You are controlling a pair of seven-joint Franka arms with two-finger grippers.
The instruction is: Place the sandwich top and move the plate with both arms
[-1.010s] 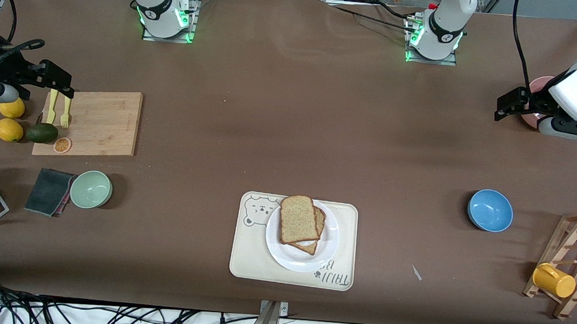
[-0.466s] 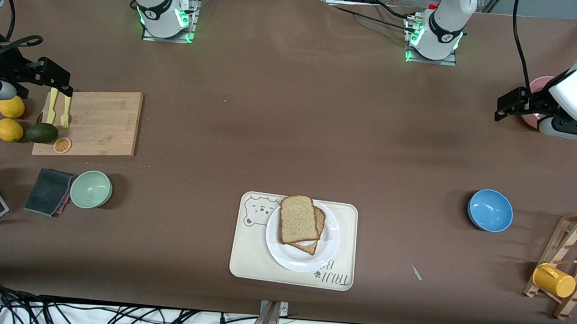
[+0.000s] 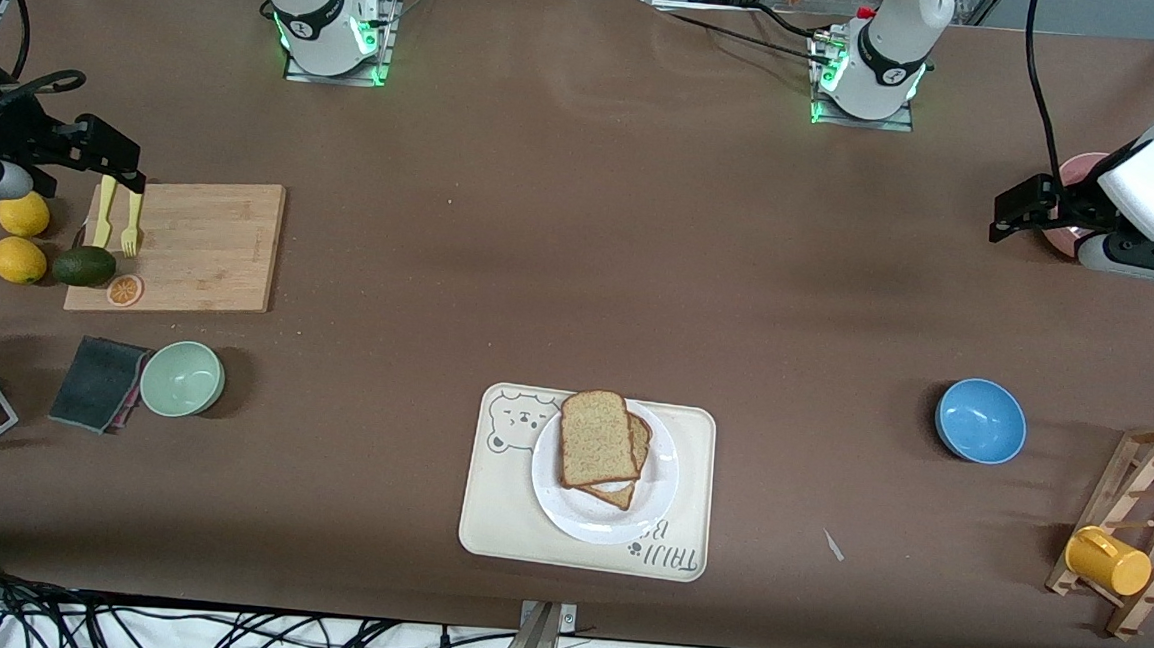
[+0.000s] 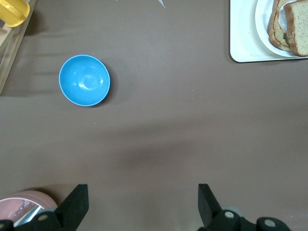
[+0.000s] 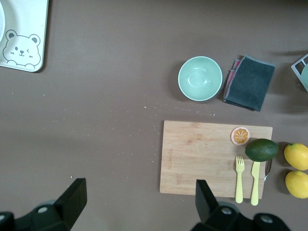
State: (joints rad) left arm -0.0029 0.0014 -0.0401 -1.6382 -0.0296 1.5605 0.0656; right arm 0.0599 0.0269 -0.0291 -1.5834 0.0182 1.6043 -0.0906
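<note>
Seeing sandwich top [image 3: 597,437] sitting askew on plate [image 3: 603,484]; left gripper [image 3: 1020,213] and right gripper [image 3: 106,159] both spread, empty. Fearing uneven two-arm lift sliding bread off.

— What is carried directly by the brown surface [image 3: 581,264]?

— At the middle, toward six o'clock, a cream tray [image 3: 496,504] is laid. Toward three o'clock a blue bowl [image 3: 980,420] and a wooden rack [image 3: 1141,529] are found. Toward nine o'clock a cutting board [image 3: 201,246], a green bowl [image 3: 183,378], a dark cloth [image 3: 97,383] and two lemons [image 3: 18,260] are set.

— And at twelve o'clock?

— The two arm bases [image 3: 329,33] are mounted there.
</note>
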